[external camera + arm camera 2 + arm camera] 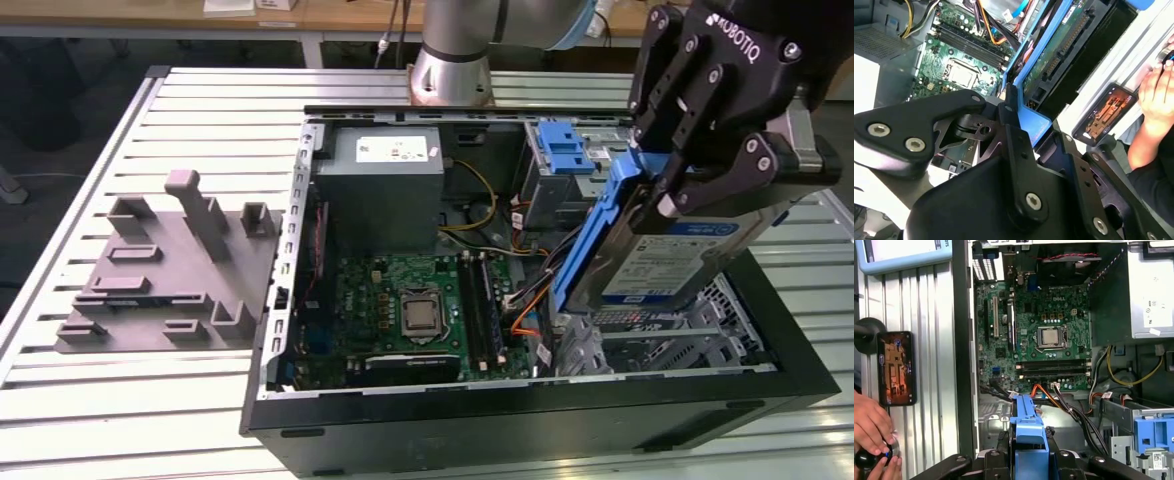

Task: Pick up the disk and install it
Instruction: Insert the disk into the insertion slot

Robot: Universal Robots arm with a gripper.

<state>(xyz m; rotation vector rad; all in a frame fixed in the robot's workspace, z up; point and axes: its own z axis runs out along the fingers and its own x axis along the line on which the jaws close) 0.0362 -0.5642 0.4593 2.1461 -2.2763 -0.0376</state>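
Here, at the exterior view's left, a grey moulded plastic fixture [160, 275] lies on the slatted metal counter [80, 410], well apart from the work. Mid-frame sits the open black computer case [534, 425], its side panel off so the inside faces up. A big grey box with a white sticker [387, 190] lies in the upper part and the green circuit board [414, 300] below it. Right of these, a blue plastic latch piece on a grey metal cage [567, 150] stands by the far wall.

At the frame's right the black gripper [707, 185] has its jaws clenched on the flat silver-grey disk with a blue-and-white label [667, 260], gripping its upper end and blue bracket. The disk hangs tilted above the perforated metal drive bay [681, 340] in the case's lower right corner, an angle that I judge suits entering edge first.

In the first wrist view a person's hand [871, 427] rests near a phone [896, 367] lying on the counter.
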